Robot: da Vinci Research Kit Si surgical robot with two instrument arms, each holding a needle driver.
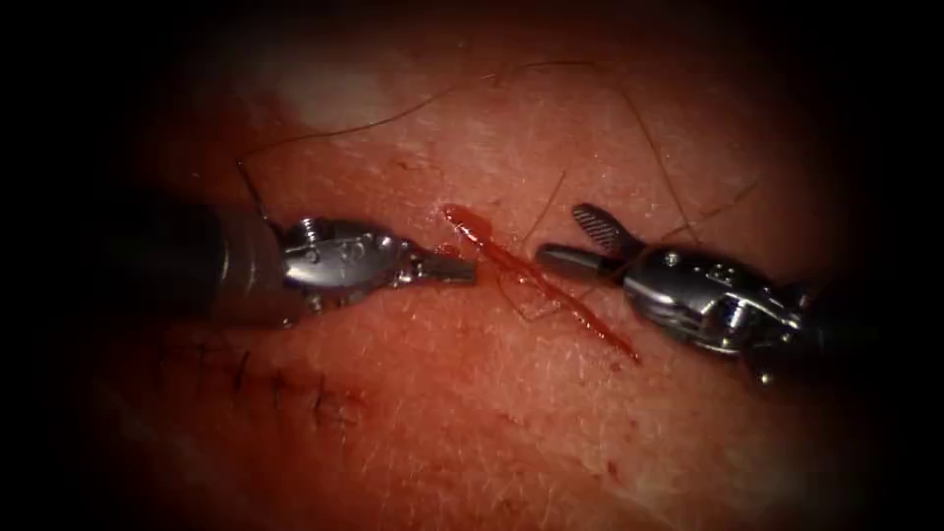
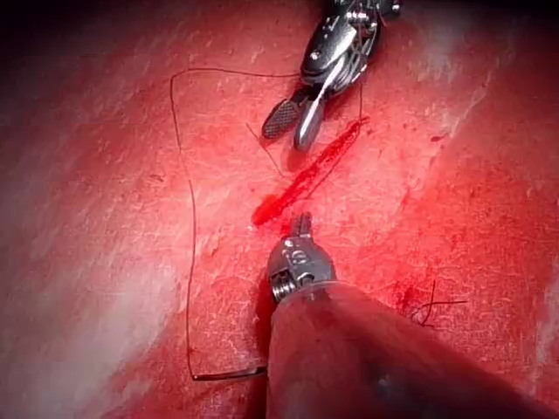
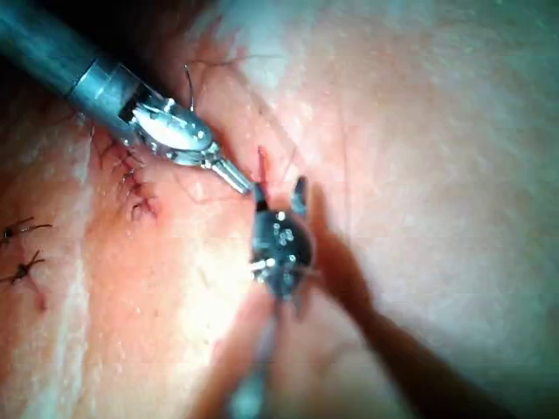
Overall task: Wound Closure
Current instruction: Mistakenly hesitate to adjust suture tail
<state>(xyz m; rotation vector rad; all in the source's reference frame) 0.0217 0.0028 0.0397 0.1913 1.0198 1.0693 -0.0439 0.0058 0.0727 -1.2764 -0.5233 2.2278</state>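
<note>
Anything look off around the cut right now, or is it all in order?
Nothing stands out. The cut lies open on the tissue with red fluid along it. Thread lies loose in long loops. The left tool, jaws shut, and the right tool, jaws open, flank the cut. I cannot make out the needle.

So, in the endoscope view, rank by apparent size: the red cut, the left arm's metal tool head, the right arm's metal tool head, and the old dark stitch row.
1. Right tool, jaws open, nearer the camera perhaps.
2. Long red cut.
3. Left tool, jaws shut.
4. Dark stitch row, close to third.
</note>
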